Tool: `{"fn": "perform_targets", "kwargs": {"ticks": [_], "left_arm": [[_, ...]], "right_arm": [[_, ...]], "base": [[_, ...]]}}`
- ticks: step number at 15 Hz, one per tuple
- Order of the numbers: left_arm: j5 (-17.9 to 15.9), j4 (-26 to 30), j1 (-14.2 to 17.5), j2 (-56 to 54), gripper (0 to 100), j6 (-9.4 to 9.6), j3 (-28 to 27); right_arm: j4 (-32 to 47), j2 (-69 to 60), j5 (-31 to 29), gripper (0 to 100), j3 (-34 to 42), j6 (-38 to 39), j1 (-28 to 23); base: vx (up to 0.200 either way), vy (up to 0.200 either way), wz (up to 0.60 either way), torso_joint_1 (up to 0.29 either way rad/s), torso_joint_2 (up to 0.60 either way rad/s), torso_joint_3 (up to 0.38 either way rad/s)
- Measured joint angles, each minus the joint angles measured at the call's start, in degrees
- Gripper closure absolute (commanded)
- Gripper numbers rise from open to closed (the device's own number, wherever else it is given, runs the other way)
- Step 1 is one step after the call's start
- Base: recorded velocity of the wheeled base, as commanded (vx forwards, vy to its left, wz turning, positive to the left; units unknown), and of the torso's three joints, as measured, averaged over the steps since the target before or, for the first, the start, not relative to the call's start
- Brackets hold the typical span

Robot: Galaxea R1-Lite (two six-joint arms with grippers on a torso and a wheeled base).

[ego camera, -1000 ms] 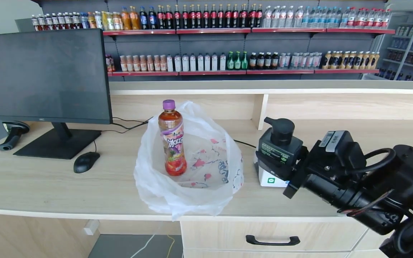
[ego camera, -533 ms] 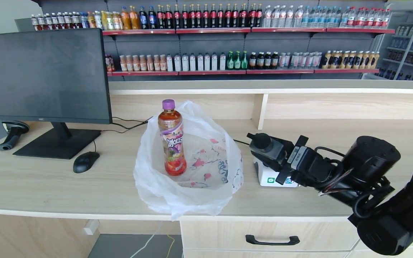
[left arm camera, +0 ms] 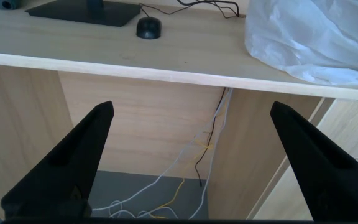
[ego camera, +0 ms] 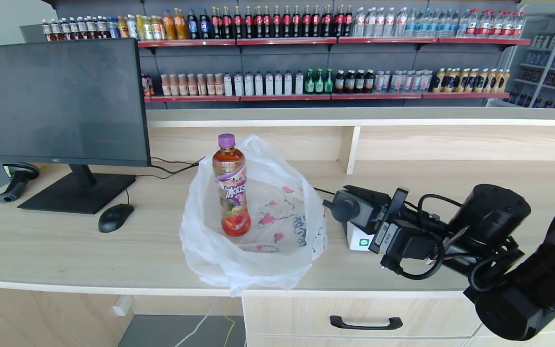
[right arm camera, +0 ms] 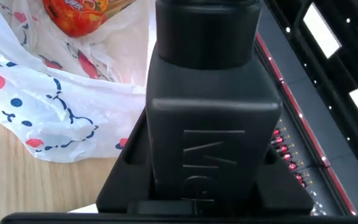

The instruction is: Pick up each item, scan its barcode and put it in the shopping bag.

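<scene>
A black pump bottle (ego camera: 354, 208) lies tilted on its side in my right gripper (ego camera: 378, 217), which is shut on it, pump head pointing at the shopping bag. It hangs just above a small white scanner box (ego camera: 360, 239) on the counter. The white printed shopping bag (ego camera: 277, 241) stands open at the counter's middle, with an orange drink bottle (ego camera: 231, 185) with a purple cap upright inside. In the right wrist view the black bottle (right arm camera: 207, 124) sits between the jaws, with the bag (right arm camera: 55, 118) beyond. My left gripper (left arm camera: 191, 162) is open and empty, out in front of the counter's edge and above its top.
A monitor (ego camera: 58, 101) on its stand, a black mouse (ego camera: 115, 217) and a handheld scanner (ego camera: 15, 180) occupy the counter's left. A raised ledge (ego camera: 354, 118) runs behind, with drink shelves beyond. A drawer with a handle (ego camera: 366, 324) is below the counter front.
The right arm has dropped and rotated, turning the black pump bottle from upright to lying on its side over the white scanner box. The bag and drink bottle have not moved.
</scene>
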Motion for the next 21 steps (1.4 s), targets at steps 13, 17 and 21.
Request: {"fn": "perform_targets", "kwargs": {"ticks": [13,17,21], "left_arm": [[0.00,0.00,0.02,0.00,0,0.13,0.00],[0.00,0.00,0.02,0.00,0,0.17,0.00],[0.00,0.00,0.02,0.00,0,0.17,0.00]], "right_arm": [[0.02,3.39,5.01,100,-2.86,-2.90,-3.19],[0.02,3.61,5.32,100,-2.71,-2.96,-3.46],[0.02,3.79,5.38,100,-2.27,-2.96,-3.46]], "base": [[0.000,0.000,0.00,0.000,0.00,0.000],[0.000,0.000,0.00,0.000,0.00,0.000],[0.000,0.000,0.00,0.000,0.00,0.000]]}}
